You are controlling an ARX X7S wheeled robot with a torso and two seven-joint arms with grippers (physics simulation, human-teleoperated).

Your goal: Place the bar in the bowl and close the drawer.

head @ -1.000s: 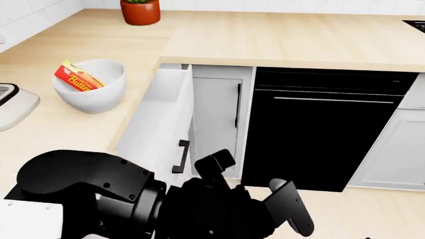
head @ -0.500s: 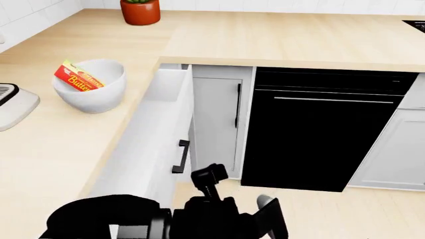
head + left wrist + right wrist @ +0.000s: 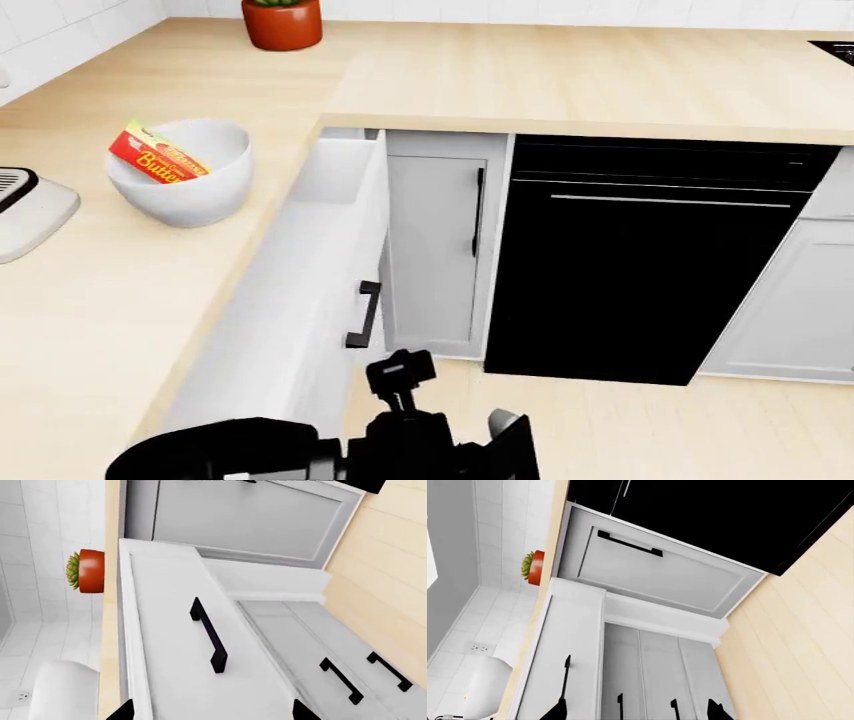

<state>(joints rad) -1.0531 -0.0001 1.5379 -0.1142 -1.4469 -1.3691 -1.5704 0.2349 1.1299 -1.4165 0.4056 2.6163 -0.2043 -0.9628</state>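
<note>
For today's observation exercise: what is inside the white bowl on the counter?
The bowl holds the bar, a red and yellow packet leaning on the rim with one corner poking above it. The bar's lower end and the bowl's bottom are hidden by the wall and the packet, so anything beneath cannot be seen.

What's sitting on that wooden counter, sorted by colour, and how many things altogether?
White: 2, the bowl and an appliance cut off at the view's edge.
Red: 2, the Butter bar standing tilted in the bowl, and the terracotta plant pot.
Total: 4.
</note>
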